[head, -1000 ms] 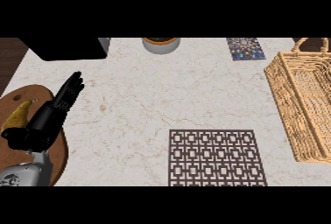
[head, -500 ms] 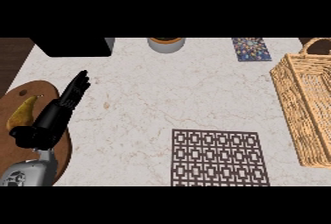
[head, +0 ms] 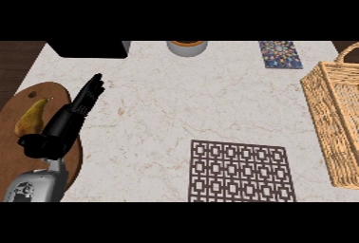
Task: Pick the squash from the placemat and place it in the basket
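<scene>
Head view: left hand (head: 70, 121) lies flat with straight fingers, holding nothing, over a round wooden cutting board. Tapered yellow-brown pear (head: 29, 121) rests there, well apart from the woven wicker basket (head: 336, 118) across the veined marble counter (head: 196, 99).

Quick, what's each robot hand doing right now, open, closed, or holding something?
Left robot hand: open, fingers straight, holding nothing, next to the pear.
Right robot hand: not in view.

Yellow-brown pear (head: 31, 119) lying on brown cutting board, wicker basket (head: 336, 126) far right
</scene>
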You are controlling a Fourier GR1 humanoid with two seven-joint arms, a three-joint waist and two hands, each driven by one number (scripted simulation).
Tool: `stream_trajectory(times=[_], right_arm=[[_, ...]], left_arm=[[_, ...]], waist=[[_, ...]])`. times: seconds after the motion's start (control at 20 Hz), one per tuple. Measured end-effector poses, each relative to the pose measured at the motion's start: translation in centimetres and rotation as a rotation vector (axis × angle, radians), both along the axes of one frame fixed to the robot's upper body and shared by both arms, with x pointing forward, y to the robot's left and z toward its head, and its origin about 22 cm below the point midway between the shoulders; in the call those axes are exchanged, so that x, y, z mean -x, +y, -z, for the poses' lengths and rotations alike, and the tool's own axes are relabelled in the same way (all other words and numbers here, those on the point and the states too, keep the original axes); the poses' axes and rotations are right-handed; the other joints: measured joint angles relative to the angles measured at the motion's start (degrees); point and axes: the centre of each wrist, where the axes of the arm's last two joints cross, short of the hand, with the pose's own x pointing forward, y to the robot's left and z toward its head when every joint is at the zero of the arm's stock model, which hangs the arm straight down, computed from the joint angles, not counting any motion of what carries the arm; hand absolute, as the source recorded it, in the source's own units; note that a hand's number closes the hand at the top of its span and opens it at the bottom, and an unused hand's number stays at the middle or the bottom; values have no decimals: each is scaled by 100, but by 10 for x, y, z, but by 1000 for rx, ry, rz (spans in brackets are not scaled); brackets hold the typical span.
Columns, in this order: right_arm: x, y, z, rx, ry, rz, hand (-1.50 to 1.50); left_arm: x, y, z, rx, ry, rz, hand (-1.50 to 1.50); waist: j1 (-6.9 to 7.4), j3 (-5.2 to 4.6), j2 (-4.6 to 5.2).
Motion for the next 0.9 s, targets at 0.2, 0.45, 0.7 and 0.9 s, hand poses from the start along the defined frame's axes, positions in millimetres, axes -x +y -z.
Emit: stream_trajectory(times=[0.2, 0.45, 0.7, 0.9], right_arm=[[-29, -9, -17, -87, -51, 69, 150], [-71, -34, -36, -152, -90, 147, 150], [-113, -56, -36, -164, -65, 188, 150], [-137, -81, -21, -161, -33, 192, 150]], left_arm=[[-3, 0, 3, 5, 7, 5, 0], [-2, 1, 7, 2, 5, 1, 0], [-5, 3, 3, -2, 4, -5, 0], [-8, 4, 6, 2, 11, -8, 0]], waist=[[28, 0, 3], [20, 3, -5], [-4, 7, -11], [-36, 10, -14]])
